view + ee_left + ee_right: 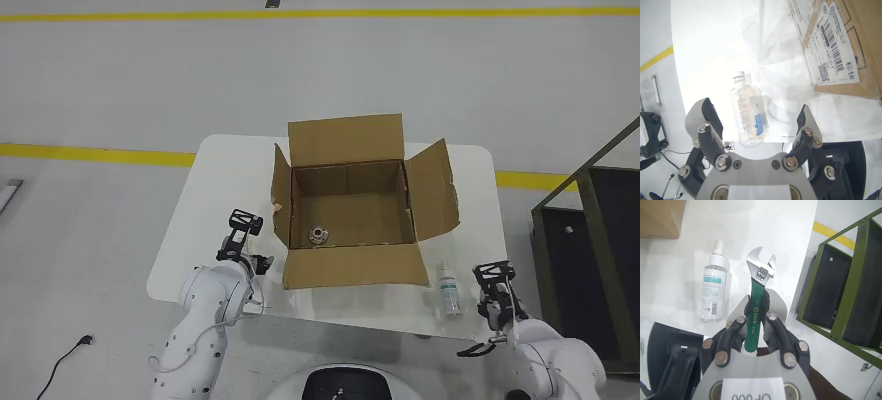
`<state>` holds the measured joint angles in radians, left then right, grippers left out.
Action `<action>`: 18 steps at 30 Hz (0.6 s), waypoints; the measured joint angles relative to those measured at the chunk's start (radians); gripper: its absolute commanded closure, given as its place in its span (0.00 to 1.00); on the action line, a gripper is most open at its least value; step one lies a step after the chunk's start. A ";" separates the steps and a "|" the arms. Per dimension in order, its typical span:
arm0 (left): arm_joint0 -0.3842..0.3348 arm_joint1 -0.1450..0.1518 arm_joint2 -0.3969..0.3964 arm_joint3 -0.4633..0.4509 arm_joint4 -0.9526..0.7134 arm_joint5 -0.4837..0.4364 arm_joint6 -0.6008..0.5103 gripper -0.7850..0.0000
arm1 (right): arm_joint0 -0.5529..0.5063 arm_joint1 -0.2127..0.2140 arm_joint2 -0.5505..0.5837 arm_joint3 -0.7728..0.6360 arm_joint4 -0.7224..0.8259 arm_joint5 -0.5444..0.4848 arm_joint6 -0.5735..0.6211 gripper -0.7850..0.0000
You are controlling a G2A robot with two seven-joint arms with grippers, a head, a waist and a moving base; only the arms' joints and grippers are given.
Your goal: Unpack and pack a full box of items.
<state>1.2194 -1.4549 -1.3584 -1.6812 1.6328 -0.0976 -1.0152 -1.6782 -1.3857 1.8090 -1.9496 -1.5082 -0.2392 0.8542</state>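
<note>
An open cardboard box (350, 200) stands mid-table (230, 160), with a small metal part (318, 235) on its floor. My left gripper (243, 228) is near the box's left front corner. Its fingers are open (756, 108), and a clear plastic water bottle (748, 111) sits between and beyond them at the table's edge, touching neither pad. My right gripper (495, 280) is at the table's right front, shut (757, 300) on the green handle of an adjustable wrench (761, 264). The wrench's steel head sticks out past the fingers.
A clear spray bottle (712, 289) lies on the table beside the right gripper, also in the top view (449, 290). A green metal rack (590, 240) stands off the table's right side. The box's labelled side wall (832, 45) is close to the left gripper.
</note>
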 measured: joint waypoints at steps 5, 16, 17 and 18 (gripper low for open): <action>0.000 0.000 0.000 0.000 0.000 0.000 0.000 0.00 | 0.015 0.001 -0.028 0.047 -0.029 0.045 -0.018 1.00; 0.000 0.000 0.000 0.000 0.000 0.000 0.000 0.00 | 0.058 0.004 -0.072 0.130 -0.053 0.094 -0.029 0.62; 0.000 0.000 0.000 0.000 0.000 0.000 0.000 0.00 | 0.059 0.005 -0.073 0.130 -0.051 0.095 -0.028 0.60; 0.000 0.000 0.000 0.000 0.000 0.000 0.000 0.00 | 0.061 0.005 -0.075 0.128 -0.049 0.094 -0.025 0.56</action>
<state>1.2194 -1.4549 -1.3584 -1.6812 1.6328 -0.0976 -1.0152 -1.6170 -1.3804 1.7344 -1.8218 -1.5575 -0.1448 0.8288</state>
